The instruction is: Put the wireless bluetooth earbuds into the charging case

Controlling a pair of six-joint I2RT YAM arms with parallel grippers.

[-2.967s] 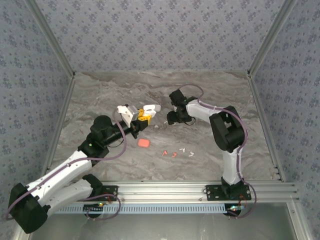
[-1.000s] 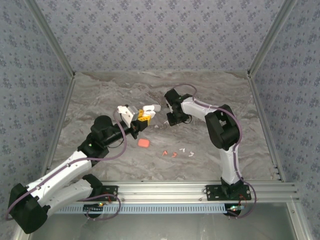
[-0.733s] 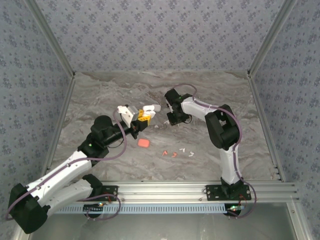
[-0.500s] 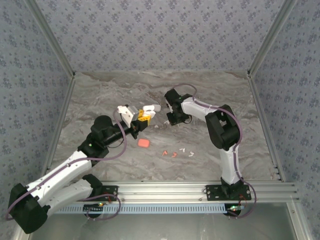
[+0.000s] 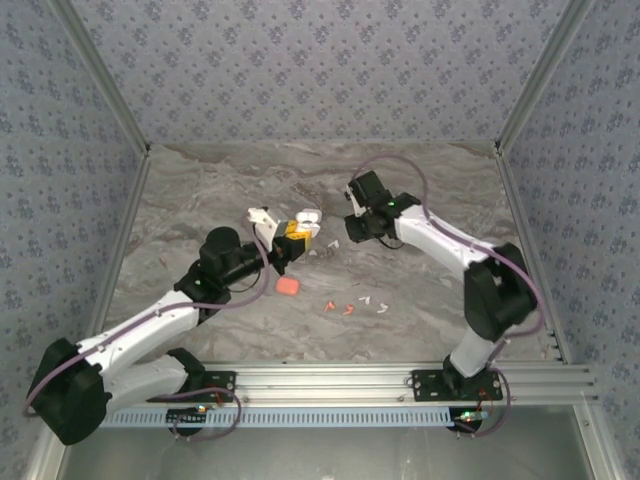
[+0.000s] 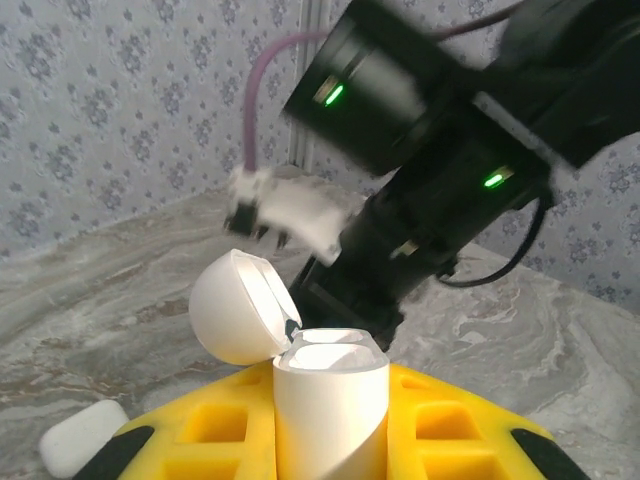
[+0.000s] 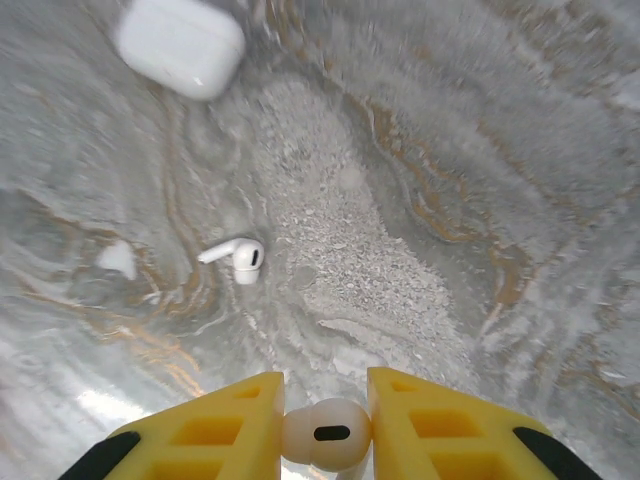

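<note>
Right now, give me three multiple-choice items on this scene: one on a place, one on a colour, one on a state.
1. Where is the open white case? A) in the left gripper B) flat on the table C) on the metal rail.
2. What colour is the closed case lying near the left arm? A) blue B) orange-red C) black.
3. What is the right gripper doing? A) open, empty B) shut on a white earbud C) shut on a case.
Answers: 1 A, it stands clamped there in the left wrist view; 2 B, it shows orange-red from above; 3 B, the earbud sits pinched in it.
</note>
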